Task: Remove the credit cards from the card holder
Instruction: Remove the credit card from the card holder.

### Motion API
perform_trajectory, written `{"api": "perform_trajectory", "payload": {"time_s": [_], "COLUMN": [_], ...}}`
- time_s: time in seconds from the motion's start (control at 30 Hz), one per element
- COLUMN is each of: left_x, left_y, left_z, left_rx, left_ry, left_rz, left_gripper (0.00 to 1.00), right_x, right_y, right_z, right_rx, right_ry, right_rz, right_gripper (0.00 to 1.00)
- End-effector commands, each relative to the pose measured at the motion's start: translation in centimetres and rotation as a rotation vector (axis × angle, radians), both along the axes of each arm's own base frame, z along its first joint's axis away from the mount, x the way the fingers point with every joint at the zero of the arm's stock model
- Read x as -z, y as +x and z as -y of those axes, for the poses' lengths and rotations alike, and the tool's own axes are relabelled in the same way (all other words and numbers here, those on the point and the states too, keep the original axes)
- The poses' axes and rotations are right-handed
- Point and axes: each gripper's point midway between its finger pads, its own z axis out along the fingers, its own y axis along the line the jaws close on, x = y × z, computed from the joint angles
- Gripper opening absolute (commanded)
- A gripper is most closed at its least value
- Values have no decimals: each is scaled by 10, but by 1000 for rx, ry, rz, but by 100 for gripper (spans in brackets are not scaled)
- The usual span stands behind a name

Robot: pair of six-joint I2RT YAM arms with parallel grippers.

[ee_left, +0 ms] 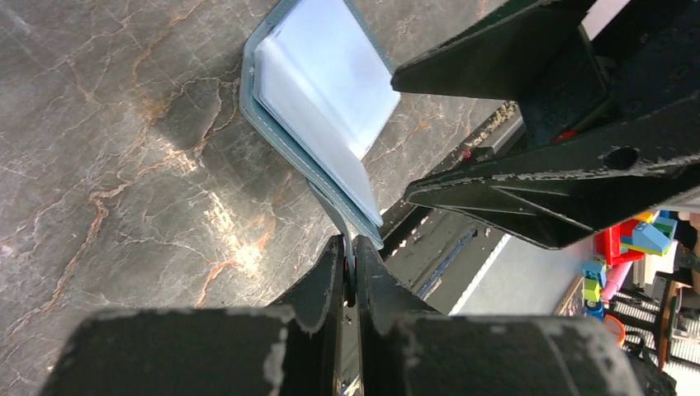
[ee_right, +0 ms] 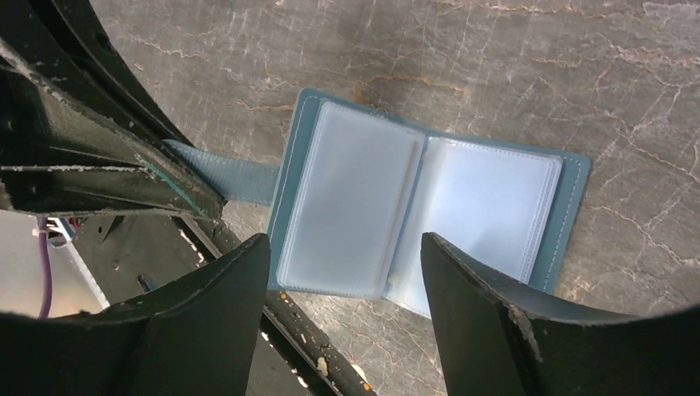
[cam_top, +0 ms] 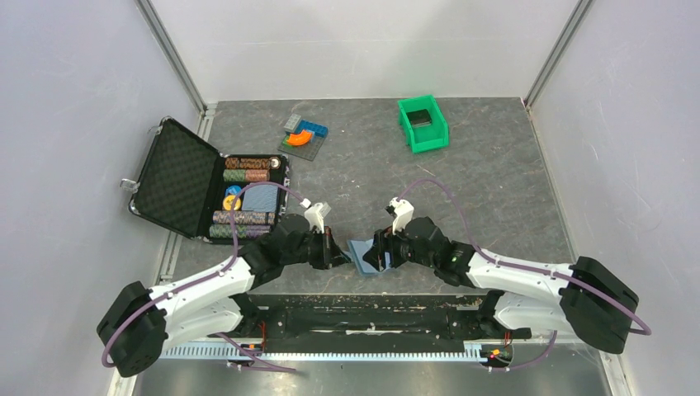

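Card holder [ee_right: 429,206], open and face-up at the near edge of the table [cam_top: 495,181], between the arms. The left gripper [ee_left: 348,256] clamps its strap [ee_right: 239,177]. The right gripper [ee_right: 342,243] hangs above, jaws apart. We would pin the strap while the right fingers enter one sleeve [ee_right: 351,198]. We see no credit cards, which the pale sleeves perhaps hide.

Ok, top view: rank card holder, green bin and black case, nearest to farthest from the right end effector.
1. card holder, at the right end effector.
2. green bin, back right.
3. black case, far left.
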Motion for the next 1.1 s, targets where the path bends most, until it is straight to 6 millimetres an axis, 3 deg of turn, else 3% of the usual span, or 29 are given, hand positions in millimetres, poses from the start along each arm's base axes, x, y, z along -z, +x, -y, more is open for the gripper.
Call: {"api": "perform_trajectory", "payload": {"time_s": [0.0, 0.23, 0.43, 0.7, 0.9, 1.07], "left_x": [-17, -26, -16, -16, -18, -16], "left_y": [-5, -5, -6, -6, -7, -9], "left_z": [7, 8, 1, -4, -5, -6], "left_rx": [28, 38, 26, 29, 31, 37], "left_ry": [-72, -85, -40, -7, -19, -14], "left_rz": [5, 19, 16, 28, 42, 35], "left_gripper": [2, 2, 2, 2, 2, 2], "right_x": [-6, 5, 7, -16, -7, 3], "right_y": [9, 12, 3, -3, -14, -9], "right_z": [-8, -17, -25, -25, -36, -37], "right_rx": [11, -11, -70, -78, -124, -95], "right_ry": [31, -5, 13, 96, 72, -3], "right_rz": [37, 17, -13, 10, -27, -26], "right_gripper": [70, 70, 69, 69, 69, 68]}}
